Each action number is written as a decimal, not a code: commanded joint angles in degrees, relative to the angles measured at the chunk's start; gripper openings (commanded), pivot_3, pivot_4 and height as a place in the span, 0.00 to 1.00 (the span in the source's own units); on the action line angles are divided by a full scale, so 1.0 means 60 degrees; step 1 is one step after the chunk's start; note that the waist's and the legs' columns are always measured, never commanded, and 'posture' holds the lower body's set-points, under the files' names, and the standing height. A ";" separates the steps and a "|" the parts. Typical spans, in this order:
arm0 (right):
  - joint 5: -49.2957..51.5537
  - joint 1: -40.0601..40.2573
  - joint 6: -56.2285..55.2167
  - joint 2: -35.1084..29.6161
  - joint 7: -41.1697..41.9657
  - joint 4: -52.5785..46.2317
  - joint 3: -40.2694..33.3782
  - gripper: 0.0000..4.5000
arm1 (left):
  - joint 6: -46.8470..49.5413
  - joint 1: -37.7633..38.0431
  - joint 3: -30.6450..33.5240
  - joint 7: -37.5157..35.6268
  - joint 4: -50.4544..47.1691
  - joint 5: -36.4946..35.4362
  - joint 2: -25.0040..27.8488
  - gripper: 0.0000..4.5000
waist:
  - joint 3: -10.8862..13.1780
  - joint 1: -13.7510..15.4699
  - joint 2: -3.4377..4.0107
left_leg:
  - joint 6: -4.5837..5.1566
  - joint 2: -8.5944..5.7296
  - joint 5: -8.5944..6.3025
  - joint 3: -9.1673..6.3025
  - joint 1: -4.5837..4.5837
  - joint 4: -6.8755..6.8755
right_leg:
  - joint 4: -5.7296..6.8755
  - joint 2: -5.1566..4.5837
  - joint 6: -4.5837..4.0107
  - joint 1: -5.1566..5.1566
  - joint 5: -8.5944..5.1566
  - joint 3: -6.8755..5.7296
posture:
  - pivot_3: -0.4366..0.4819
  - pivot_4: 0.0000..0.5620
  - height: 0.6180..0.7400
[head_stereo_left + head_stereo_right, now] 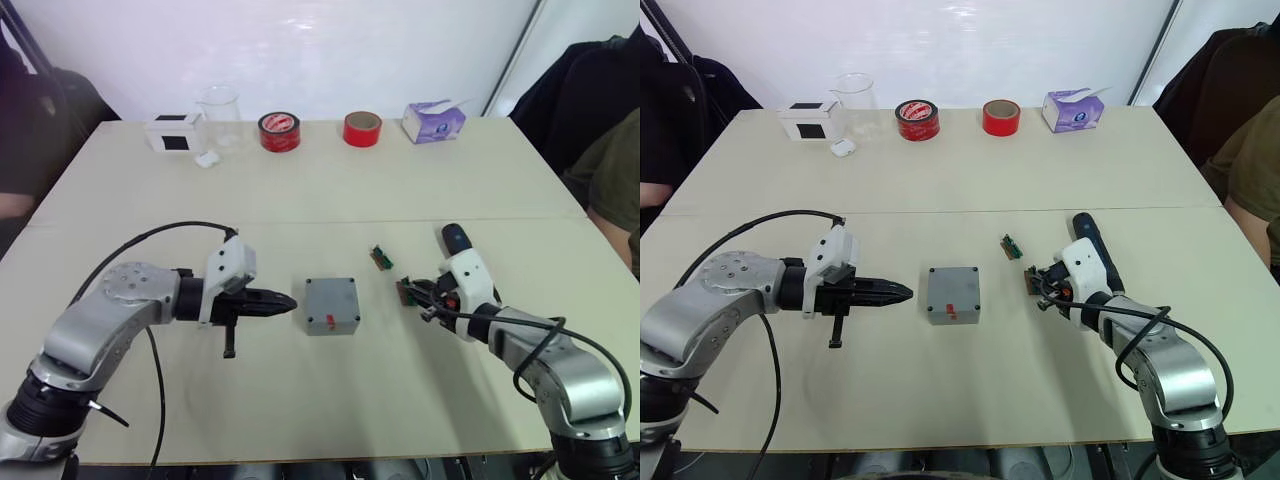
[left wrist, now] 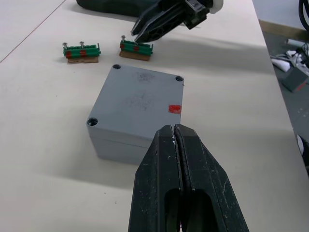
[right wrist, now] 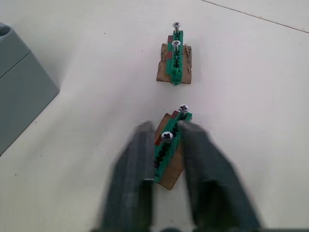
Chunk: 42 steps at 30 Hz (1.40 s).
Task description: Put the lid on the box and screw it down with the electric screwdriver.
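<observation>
1. Two green screw holders sit between the box [image 1: 332, 304] and the table's right edge: the near one [image 3: 169, 150] is right under my right gripper [image 3: 166, 145], the far one [image 3: 175, 65] just beyond it.
2. Right gripper's fingers are apart, straddling the near holder, nothing pinched yet.
3. Left gripper [image 1: 275, 301] is clenched shut and empty, tip just beside the box mid-table.
4. Lid [image 2: 140, 99] looks seated already, corner holes empty.
5. Electric screwdriver [image 1: 1092, 238] lies by my right wrist.
6. I'd centre the fingers on the screw head [image 3: 166, 136] before closing, so the holder doesn't skid.
</observation>
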 commanded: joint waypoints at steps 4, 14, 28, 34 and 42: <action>0.0071 -0.0169 -0.0167 -0.0173 0.0109 0.0005 0.0050 0.01 | -0.0102 -0.0155 0.0186 0.0006 -0.0275 -0.0114 0.0094 0.00 | 0.0000 -0.0001 0.0000 | 0.0000 0.0000 0.0000 0.0000 0.0000 0.0000 | 0.0000 0.0000 0.0000 0.0000 0.0000 0.0000 | 0.48 0.27 1.00; 0.0347 -0.0368 -0.0111 -0.0175 0.0034 0.0057 -0.0246 0.46 | -0.0075 -0.0145 0.0193 0.0070 -0.0295 -0.0127 0.0107 0.00 | 0.0000 0.0001 0.0000 | 0.0000 0.0000 0.0000 0.0000 0.0000 0.0000 | 0.0000 0.0000 0.0000 0.0000 0.0000 0.0000 | 0.48 0.27 1.00; 0.0350 -0.0288 -0.0084 -0.0057 -0.0163 0.0440 -0.0052 0.65 | -0.0051 -0.0190 0.0149 0.0170 -0.0320 -0.0113 0.0093 0.00 | 0.0000 -0.0003 0.0000 | 0.0000 0.0001 0.0000 0.0001 0.0000 0.0000 | 0.0000 0.0002 0.0000 0.0000 0.0000 0.0001 | 0.48 0.27 1.00; 0.0382 -0.0286 -0.0156 -0.0066 -0.0114 0.0461 -0.0076 0.65 | -0.0027 -0.0165 0.0144 0.0212 -0.0366 -0.0114 0.0104 0.00 | 0.0000 0.0001 0.0000 | 0.0000 0.0002 0.0000 0.0000 0.0000 0.0000 | 0.0001 0.0001 0.0000 0.0000 0.0000 0.0001 | 0.48 0.27 1.00; 0.0379 -0.0256 -0.0158 -0.0140 -0.0058 0.0466 0.0006 0.03 | -0.0064 -0.0165 0.0137 0.0219 -0.0337 -0.0087 0.0090 0.00 | 0.0000 0.0000 0.0000 | 0.0000 0.0001 0.0000 0.0000 0.0000 0.0000 | 0.0001 0.0002 0.0000 0.0000 0.0000 0.0001 | 0.48 0.27 1.00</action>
